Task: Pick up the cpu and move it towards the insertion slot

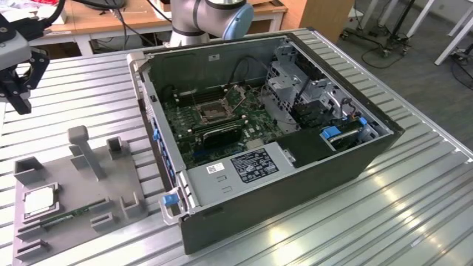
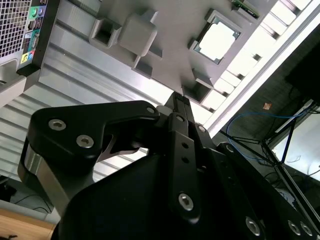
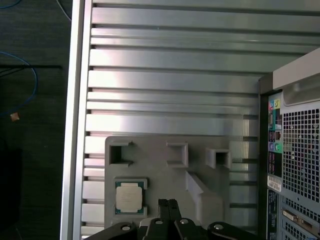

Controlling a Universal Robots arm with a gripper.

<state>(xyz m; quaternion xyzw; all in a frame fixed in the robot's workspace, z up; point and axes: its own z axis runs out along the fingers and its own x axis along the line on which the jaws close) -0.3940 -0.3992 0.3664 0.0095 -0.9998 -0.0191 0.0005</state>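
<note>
Nearest in the exterior view, at 8 o'clock, the cpu (image 1: pixel 39 202) lies flat in a grey holder (image 1: pixel 88 188) on the tabletop (image 1: pixel 414 221). Light, stiff and likely fragile (a thin chip), it wants pinching by opposite edges. At 10 o'clock the gripper (image 1: pixel 19 102) hangs empty, fingers together; farther off, the insertion slot (image 1: pixel 214 112) sits inside the open case (image 1: pixel 296 183).

Bright even light, glare streaks on the ribbed metal table (image 1: pixel 399 210), cpu (image 2: pixel 218 40) top washed out white
</note>
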